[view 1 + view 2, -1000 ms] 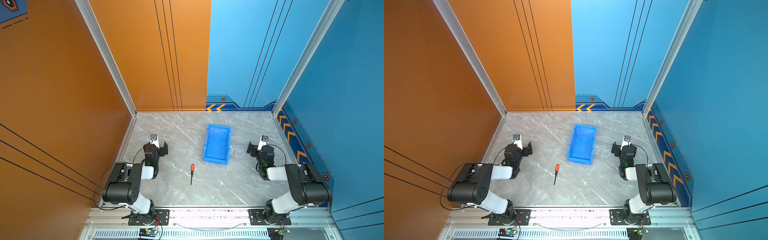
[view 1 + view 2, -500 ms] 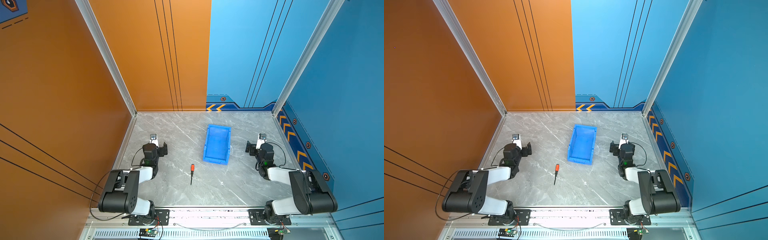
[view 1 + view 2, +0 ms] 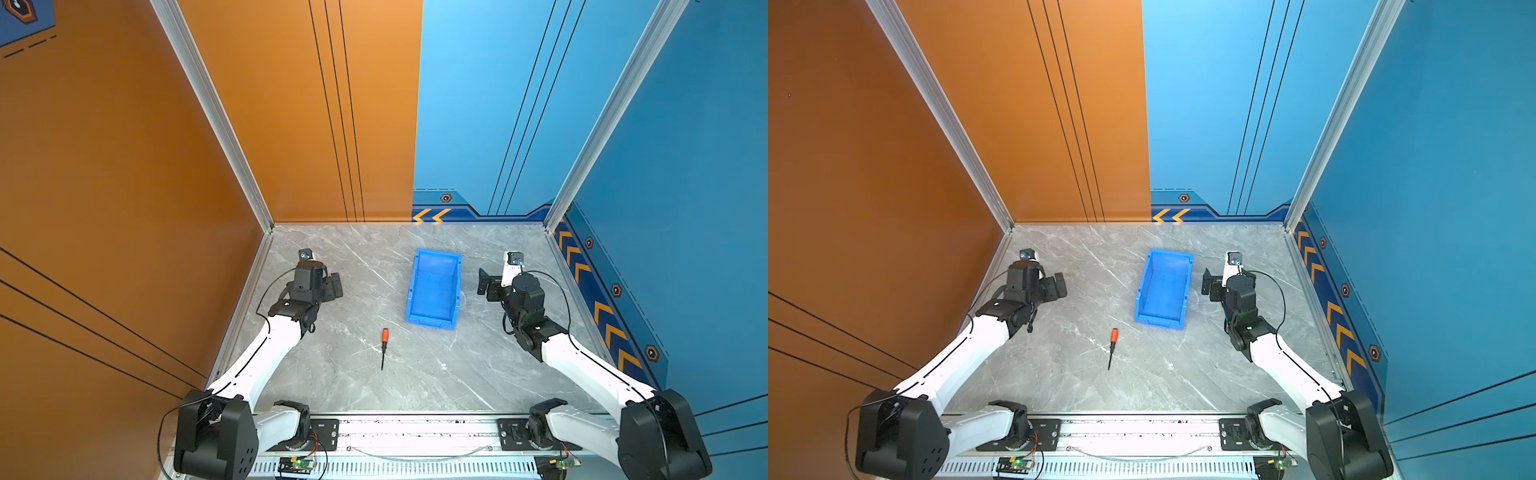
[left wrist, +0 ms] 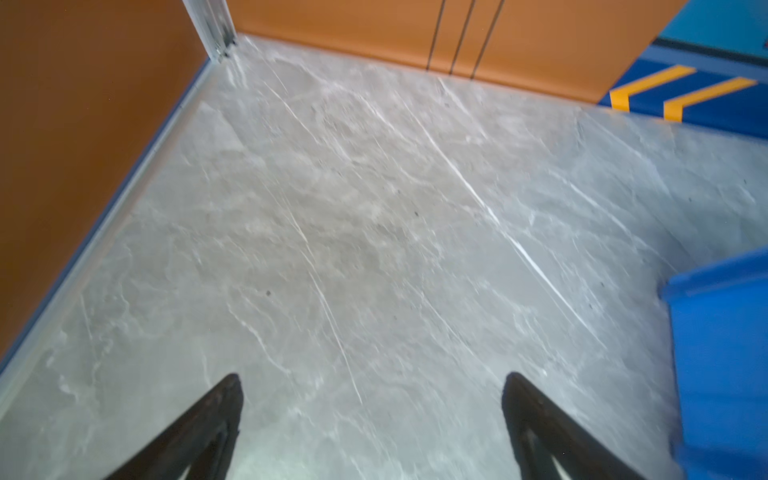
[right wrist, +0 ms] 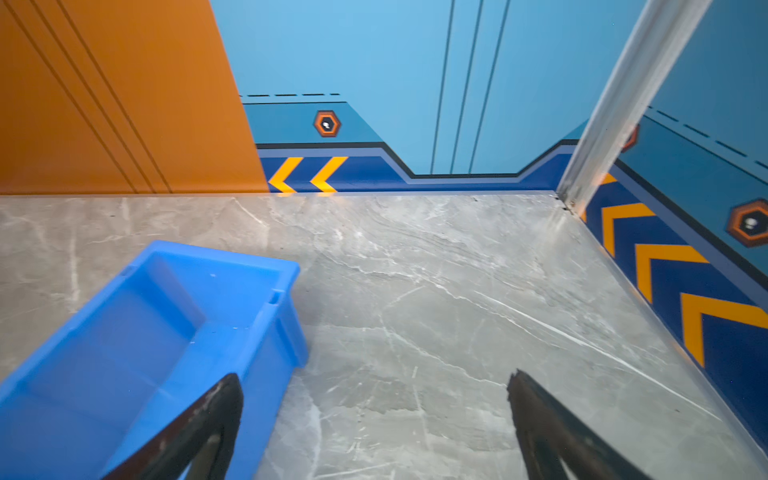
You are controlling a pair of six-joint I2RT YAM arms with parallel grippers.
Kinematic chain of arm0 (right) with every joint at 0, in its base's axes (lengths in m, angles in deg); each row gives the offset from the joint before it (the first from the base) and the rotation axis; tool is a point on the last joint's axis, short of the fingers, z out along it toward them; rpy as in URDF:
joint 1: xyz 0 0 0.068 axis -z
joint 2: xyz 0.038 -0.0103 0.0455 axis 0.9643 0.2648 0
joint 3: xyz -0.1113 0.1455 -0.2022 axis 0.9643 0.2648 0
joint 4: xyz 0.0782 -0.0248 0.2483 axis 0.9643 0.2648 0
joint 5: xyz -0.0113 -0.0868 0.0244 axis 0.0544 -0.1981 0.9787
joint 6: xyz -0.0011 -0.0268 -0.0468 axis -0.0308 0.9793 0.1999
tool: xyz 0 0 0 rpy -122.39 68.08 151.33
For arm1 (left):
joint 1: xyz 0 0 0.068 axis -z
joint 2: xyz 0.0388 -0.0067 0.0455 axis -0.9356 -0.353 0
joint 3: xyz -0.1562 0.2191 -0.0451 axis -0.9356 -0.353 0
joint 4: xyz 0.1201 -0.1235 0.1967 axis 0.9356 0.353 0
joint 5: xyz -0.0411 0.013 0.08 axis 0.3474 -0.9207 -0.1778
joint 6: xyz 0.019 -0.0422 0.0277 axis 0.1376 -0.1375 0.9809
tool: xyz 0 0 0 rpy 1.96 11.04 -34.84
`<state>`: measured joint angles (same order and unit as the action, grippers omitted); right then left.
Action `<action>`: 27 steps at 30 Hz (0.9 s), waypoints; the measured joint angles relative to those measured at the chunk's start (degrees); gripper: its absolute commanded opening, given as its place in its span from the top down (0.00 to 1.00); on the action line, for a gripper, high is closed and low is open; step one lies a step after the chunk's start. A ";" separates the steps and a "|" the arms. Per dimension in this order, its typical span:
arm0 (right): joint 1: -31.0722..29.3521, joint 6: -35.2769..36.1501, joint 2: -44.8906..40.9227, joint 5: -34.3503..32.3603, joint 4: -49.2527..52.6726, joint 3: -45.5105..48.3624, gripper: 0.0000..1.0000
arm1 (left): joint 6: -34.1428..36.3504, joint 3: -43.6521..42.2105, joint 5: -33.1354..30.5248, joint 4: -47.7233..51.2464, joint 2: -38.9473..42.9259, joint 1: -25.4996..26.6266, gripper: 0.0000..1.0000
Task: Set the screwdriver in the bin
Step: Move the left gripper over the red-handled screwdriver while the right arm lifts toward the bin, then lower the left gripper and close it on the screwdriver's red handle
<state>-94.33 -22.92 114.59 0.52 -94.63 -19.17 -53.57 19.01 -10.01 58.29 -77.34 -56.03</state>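
The screwdriver (image 3: 384,340) (image 3: 1113,343) lies flat on the grey marble table, red-orange handle toward the bin and thin black shaft toward the front edge. It is out of both wrist views. The blue open-top bin (image 3: 434,291) (image 3: 1165,291) stands just behind and to the right of it, with nothing inside. My left gripper (image 3: 334,286) (image 3: 1059,284) (image 4: 372,382) hovers open at the left, well apart from the screwdriver, and the bin's corner (image 4: 723,353) shows in its wrist view. My right gripper (image 3: 484,286) (image 3: 1208,284) (image 5: 374,380) is open beside the bin's right wall (image 5: 274,345).
Orange walls (image 3: 124,208) close the left side and back left of the table. Blue walls (image 3: 685,208) with yellow chevrons close the back right and right side. An aluminium rail (image 3: 415,432) with both arm bases runs along the front edge.
Both arms have unfolded: their elbows swung back toward the front rail and the grippers shifted slightly farther in. The screwdriver and the bin have not moved.
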 measured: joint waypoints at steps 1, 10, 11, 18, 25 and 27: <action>-1.22 -0.22 -0.50 0.66 1.44 -0.79 0.00 | -1.18 0.07 0.02 2.25 0.28 1.62 0.02; -10.97 -1.09 -2.69 5.20 14.12 -5.14 0.00 | -10.32 5.22 0.74 14.88 -1.95 14.19 0.02; -11.63 -1.20 -2.80 5.55 15.02 -5.38 0.00 | -11.13 5.60 0.96 15.56 -2.49 15.23 0.02; -14.95 -3.50 -6.05 8.50 19.32 -5.42 0.00 | -15.85 6.54 2.56 19.34 -7.67 20.57 0.01; -17.18 -4.98 -9.68 8.94 22.10 -3.37 0.00 | -18.73 8.70 3.34 20.72 -12.59 23.82 0.07; -18.01 -4.98 -10.60 8.96 22.86 -2.40 0.00 | -19.19 9.25 3.72 20.81 -13.99 24.24 0.09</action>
<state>-112.34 -27.91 103.99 9.48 -71.76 -21.57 -72.76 28.25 -6.30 79.10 -91.32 -31.79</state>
